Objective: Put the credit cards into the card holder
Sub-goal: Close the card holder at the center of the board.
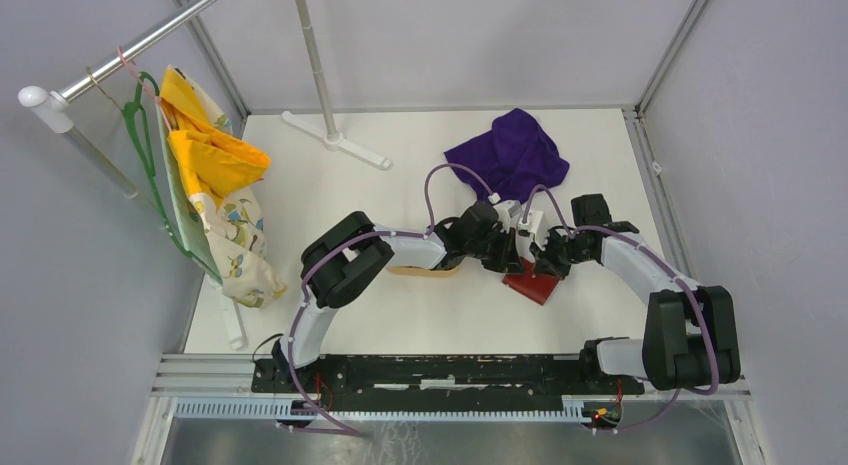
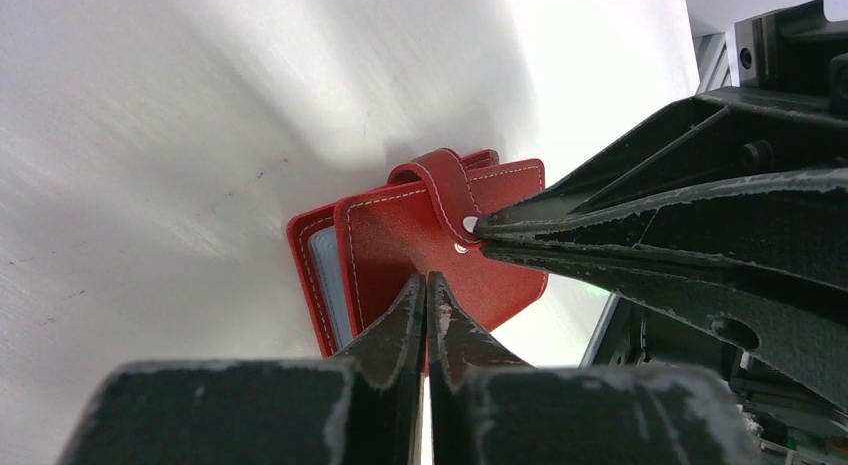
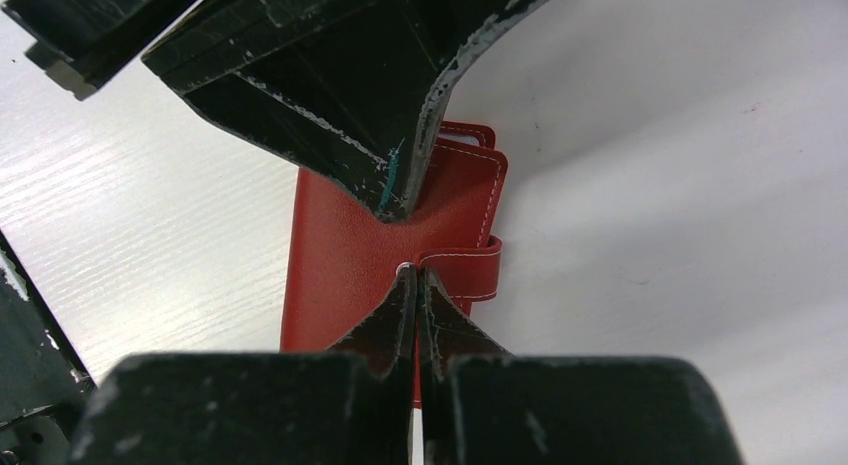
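The red card holder (image 1: 532, 284) lies folded on the white table with its snap tab (image 2: 440, 185) wrapped over the cover. My left gripper (image 2: 427, 281) is shut, its tips resting on the red cover (image 3: 335, 255) with nothing between them. My right gripper (image 3: 413, 273) is shut too, its tips pressed at the snap where the tab ends; in the left wrist view it reaches in from the right (image 2: 478, 231). A pale grey edge (image 2: 325, 275) shows between the covers; I cannot tell whether it is one of the credit cards. No loose cards are in view.
A tan wooden tray (image 1: 425, 271) sits half hidden under the left arm. A purple cloth (image 1: 510, 153) lies at the back. A white stand (image 1: 335, 135) is at the back left, and clothes on a green hanger (image 1: 215, 185) hang at the left edge.
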Robot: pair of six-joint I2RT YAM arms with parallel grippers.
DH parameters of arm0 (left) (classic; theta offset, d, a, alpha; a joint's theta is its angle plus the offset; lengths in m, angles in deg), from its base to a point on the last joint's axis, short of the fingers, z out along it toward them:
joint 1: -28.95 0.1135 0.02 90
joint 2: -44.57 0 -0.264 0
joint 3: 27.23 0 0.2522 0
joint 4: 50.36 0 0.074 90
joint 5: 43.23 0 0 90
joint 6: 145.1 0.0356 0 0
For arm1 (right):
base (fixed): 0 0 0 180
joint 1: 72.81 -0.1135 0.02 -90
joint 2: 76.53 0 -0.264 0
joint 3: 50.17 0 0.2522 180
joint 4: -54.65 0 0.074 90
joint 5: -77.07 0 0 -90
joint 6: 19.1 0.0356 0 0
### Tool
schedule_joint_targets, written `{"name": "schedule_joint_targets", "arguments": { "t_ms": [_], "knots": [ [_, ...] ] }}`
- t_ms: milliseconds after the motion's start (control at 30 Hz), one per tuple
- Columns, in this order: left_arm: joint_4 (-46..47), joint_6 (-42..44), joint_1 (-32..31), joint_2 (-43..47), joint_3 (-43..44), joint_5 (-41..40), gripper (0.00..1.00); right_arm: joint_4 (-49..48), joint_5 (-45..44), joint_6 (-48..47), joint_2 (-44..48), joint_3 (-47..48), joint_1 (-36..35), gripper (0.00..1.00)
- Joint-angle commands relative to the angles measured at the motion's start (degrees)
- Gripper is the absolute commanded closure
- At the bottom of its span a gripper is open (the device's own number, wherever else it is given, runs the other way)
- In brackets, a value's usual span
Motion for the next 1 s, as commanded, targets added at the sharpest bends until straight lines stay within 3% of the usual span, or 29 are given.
{"name": "schedule_joint_targets", "arguments": {
  "t_ms": [0,967],
  "knots": [
    [-3.9,-0.5,-0.4,-2.6,0.1,-1.7,0.94,0.6,0.2,-0.8,-0.4,-0.5,-0.7,1.0],
    [-4.0,-0.5,-0.5,-2.5,0.1,-1.8,0.95,4.1,0.7,-4.3,1.8,-1.6,-1.3,1.0]
  ]
}}
